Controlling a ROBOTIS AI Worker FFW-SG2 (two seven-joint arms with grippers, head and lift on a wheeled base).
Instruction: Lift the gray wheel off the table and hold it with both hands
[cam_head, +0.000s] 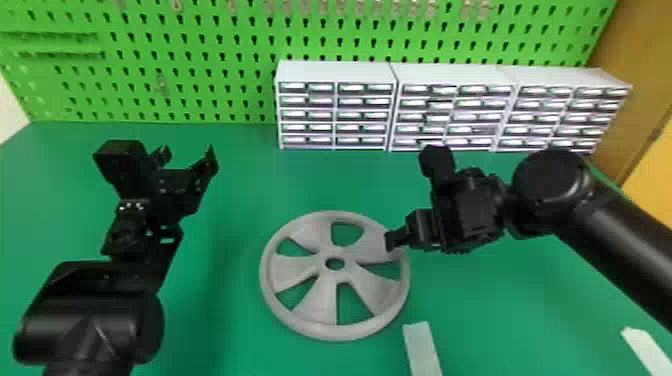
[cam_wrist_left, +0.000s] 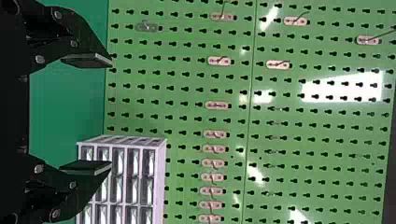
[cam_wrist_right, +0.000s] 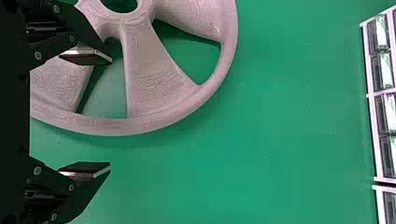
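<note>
Round gray wheel (cam_head: 318, 263) flat on table (cam_head: 220, 300), spoked face up

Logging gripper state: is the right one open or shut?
Open: the right gripper has its jaws wide apart, one over the gray wheel, the other outside it.

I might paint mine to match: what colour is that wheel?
The wheel is gray, clearest in the head view.

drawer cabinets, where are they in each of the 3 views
Head view: the drawer cabinets stand in a row beyond the gray wheel, before the pegboard.
Left wrist view: one cabinet, partly behind a finger of the left hand.
Right wrist view: drawer fronts at the picture's edge, across from the gray wheel.
Shared landmark: green tabletop.
</note>
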